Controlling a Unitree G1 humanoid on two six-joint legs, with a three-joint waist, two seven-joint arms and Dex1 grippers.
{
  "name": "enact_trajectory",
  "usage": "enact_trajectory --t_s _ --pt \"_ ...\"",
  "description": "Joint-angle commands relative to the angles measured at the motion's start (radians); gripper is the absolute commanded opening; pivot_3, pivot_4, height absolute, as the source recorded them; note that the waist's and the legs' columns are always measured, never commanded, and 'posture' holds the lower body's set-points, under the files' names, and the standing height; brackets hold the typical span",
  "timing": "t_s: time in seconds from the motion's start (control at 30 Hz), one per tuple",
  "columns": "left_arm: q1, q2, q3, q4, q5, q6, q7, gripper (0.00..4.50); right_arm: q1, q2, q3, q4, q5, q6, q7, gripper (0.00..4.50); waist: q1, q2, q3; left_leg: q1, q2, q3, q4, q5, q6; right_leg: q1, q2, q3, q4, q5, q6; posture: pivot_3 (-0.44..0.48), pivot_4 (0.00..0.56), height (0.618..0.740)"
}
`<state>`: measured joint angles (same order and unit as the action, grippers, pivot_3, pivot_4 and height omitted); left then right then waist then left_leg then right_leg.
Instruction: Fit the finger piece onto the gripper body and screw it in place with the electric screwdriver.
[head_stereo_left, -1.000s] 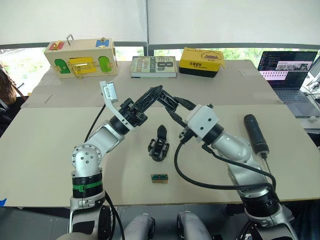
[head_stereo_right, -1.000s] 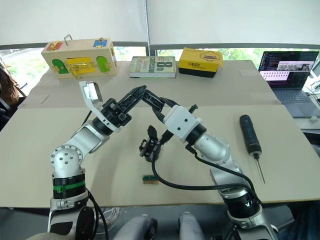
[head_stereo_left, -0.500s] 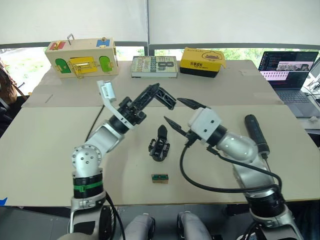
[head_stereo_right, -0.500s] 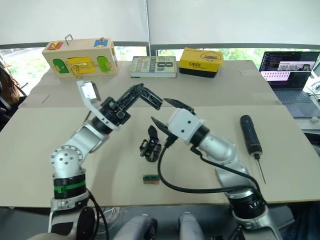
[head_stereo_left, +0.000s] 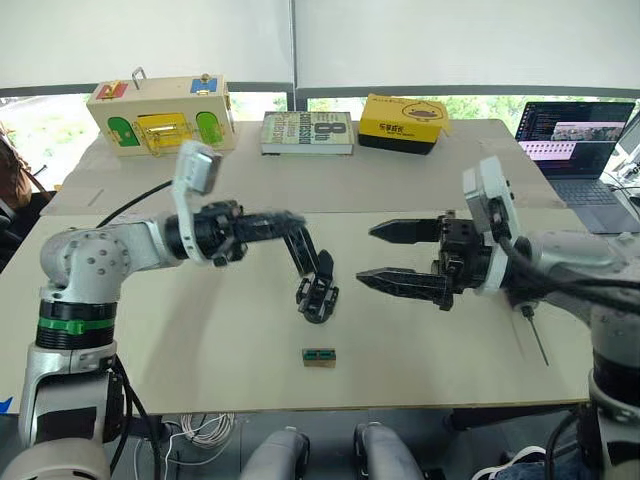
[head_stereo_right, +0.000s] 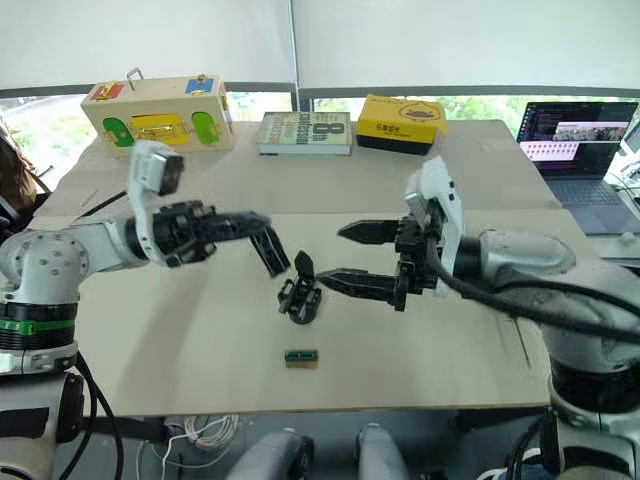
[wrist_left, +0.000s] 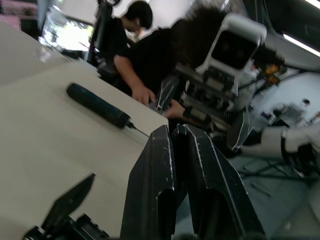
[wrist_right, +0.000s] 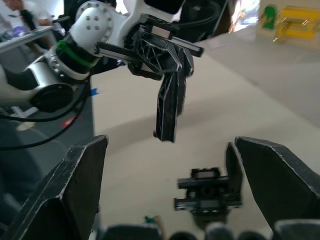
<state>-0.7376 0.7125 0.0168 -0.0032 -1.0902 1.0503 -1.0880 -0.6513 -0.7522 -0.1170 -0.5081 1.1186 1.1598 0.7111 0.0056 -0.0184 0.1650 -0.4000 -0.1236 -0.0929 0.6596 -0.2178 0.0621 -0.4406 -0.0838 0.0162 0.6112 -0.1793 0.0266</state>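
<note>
The left pincer (head_stereo_left: 300, 251) hangs over the bench (head_stereo_left: 200, 340) with its two fingers closed on the finger piece, which points down towards the gripper body (head_stereo_left: 317, 296). Another finger stands upright on that body, below the left tips. The right pincer (head_stereo_left: 385, 256) faces them from the other side, spread wide and empty, its lower finger level with the gripper body and a short way off it. Behind the right pincer, mostly hidden by that arm, lies the screwdriver (wrist_left: 97, 105). Nearer the bench's front edge sits a small green-topped block (head_stereo_left: 319, 356). Far beyond both pincers stand a latch box (head_stereo_left: 165, 113), a book (head_stereo_left: 307, 132), a yellow box (head_stereo_left: 402, 122) and a laptop (head_stereo_left: 578, 145).
</note>
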Motion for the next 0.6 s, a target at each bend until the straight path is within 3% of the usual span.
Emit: enact_trajectory --t_s 0.03,0.3,0.6 --pt "-0.033 -0.037 -0.052 -0.058 0.055 -0.032 -0.046 0.00 -0.049 -0.007 0.094 -0.011 0.049 0.111 -0.035 4.47 0.003 0.000 0.000 -0.001 0.000 0.000 0.000 0.000 0.000 -0.001 -0.001 0.000 0.000 0.000 0.000 0.000 0.150 0.740" --pt "-0.012 -0.079 -0.108 -0.115 0.145 -0.073 -0.096 0.00 -0.076 0.085 0.112 0.030 0.174 0.195 -0.167 4.47 0.005 0.000 0.000 -0.009 -0.002 0.000 0.001 0.000 0.001 -0.009 -0.003 0.000 0.001 0.001 0.000 0.000 0.150 0.740" --pt "0.004 -0.106 -0.097 -0.144 0.136 -0.029 -0.083 0.00 -0.073 0.125 0.119 0.075 0.270 0.211 -0.310 4.47 0.003 0.000 0.000 -0.009 -0.002 0.000 0.001 0.001 0.000 -0.010 -0.002 0.000 0.003 0.001 0.000 0.000 0.150 0.740"
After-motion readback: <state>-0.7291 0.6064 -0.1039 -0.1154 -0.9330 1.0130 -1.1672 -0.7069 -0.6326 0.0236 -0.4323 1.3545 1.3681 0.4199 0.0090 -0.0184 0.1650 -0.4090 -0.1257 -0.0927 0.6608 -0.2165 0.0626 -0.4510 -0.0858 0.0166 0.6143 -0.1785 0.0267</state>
